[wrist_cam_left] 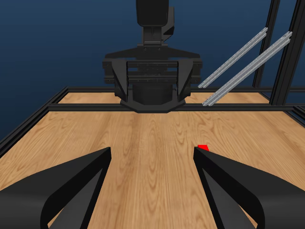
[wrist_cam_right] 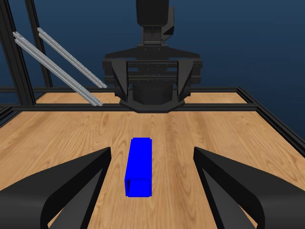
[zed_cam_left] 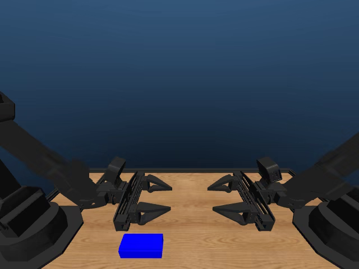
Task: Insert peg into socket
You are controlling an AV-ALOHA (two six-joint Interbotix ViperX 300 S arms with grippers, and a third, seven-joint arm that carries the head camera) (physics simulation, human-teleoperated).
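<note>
Here the bright blue flat rectangular socket lies low in the frame, left of centre, on the wooden tabletop, bearing no writing. The slim red peg barely shows. Left tool and right tool are spread wide, empty.

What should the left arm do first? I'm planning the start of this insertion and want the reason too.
Probably lower the left gripper toward the socket to grasp it. Both grippers are open and hold nothing, and the blue block lies flat on the table on the left arm's side in the head view. Only a corner of the peg shows behind that gripper's jaw, so the right gripper may suit it better.
</note>
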